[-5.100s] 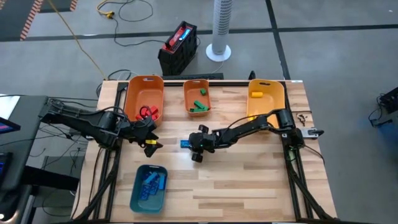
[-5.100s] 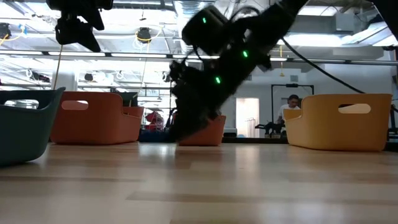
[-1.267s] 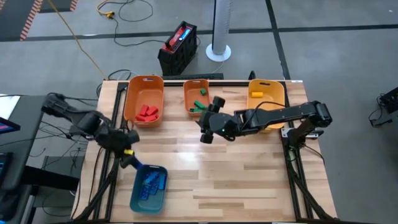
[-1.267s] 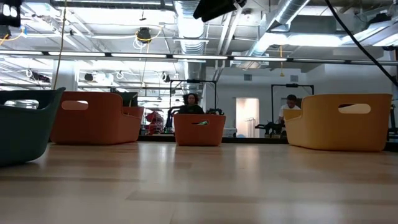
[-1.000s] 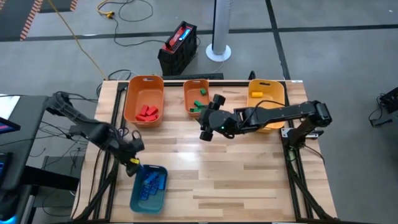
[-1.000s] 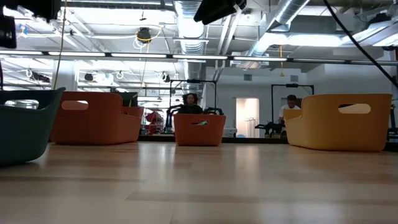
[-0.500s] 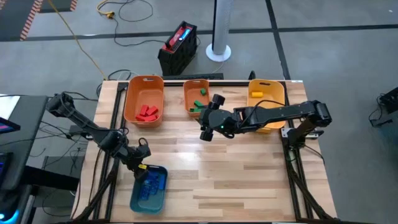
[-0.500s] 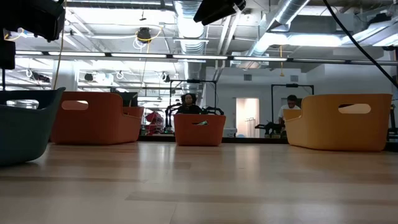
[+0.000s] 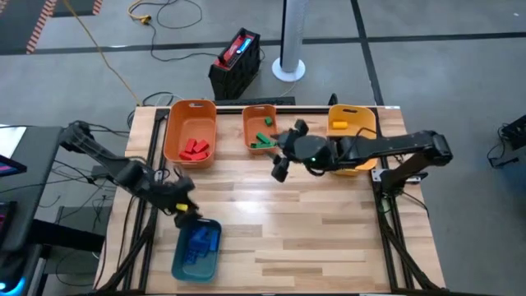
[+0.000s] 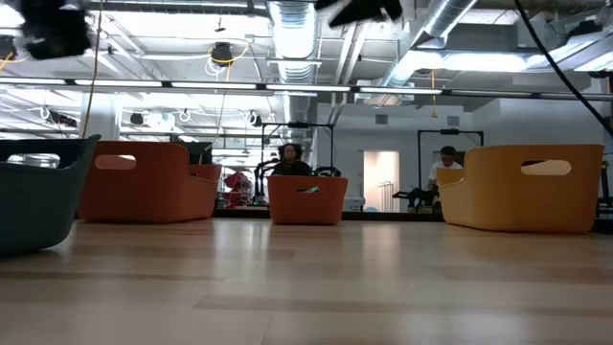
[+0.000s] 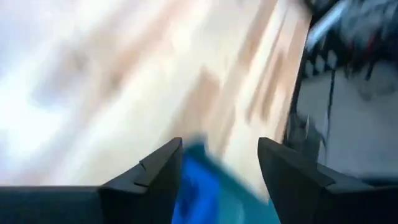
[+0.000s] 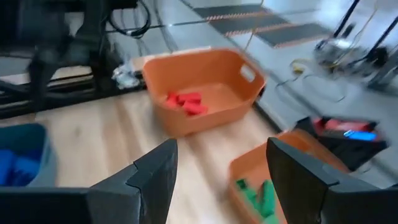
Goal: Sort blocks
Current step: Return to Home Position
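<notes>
Sorting counter [image 9: 312, 222], seen from above. My left fingers [image 9: 186, 214] hang over the far rim of the teal bin [image 9: 175, 263], near the counter's left near corner. They stand apart and hold nothing. My right fingers [image 9: 279, 170], likewise spread and empty, hang just beside the middle orange bin [image 9: 246, 131] at the far edge. Blue blocks [image 9: 200, 242] lie in the teal bin, red blocks [image 9: 195, 148] in the left orange bin [image 9: 168, 136], green blocks [image 9: 264, 140] in the middle one, and a yellow block [image 9: 339, 125] in the yellow bin [image 9: 363, 123].
</notes>
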Robot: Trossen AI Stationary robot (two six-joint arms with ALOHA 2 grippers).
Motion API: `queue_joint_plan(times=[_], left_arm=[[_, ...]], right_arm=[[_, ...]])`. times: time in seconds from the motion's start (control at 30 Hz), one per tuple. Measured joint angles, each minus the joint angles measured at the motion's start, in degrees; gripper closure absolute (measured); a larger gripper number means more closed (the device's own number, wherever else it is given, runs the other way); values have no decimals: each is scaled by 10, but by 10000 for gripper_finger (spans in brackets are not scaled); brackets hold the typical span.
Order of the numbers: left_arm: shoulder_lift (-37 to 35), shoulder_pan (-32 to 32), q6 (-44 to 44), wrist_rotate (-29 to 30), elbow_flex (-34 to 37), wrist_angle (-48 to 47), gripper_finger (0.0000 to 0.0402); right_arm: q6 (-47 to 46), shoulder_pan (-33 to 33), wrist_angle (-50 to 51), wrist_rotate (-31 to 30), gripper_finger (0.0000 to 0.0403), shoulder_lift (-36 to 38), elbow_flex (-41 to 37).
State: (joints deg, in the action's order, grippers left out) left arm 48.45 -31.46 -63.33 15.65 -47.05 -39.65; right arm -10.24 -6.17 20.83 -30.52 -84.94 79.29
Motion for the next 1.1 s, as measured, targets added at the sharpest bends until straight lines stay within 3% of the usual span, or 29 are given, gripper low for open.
queue_joint_plan(times=[0.17,0.3,0.53,0.67,0.83,1.1], left_arm=[[-53,-7,130,178,4,65,209],[-105,-10,203,250,4,59,224],[-248,16,240,268,4,-11,262],[-286,48,286,289,4,-8,288],[-283,77,291,290,4,-8,319],[-231,102,352,305,5,11,342]], right_arm=[[-89,-2,-109,9,148,103,-169],[-154,-2,-164,8,148,186,-283],[-242,18,-210,14,148,335,-423],[-280,51,-282,48,148,415,-507],[-303,89,-320,55,148,505,-577],[-285,128,-286,55,148,698,-633]])
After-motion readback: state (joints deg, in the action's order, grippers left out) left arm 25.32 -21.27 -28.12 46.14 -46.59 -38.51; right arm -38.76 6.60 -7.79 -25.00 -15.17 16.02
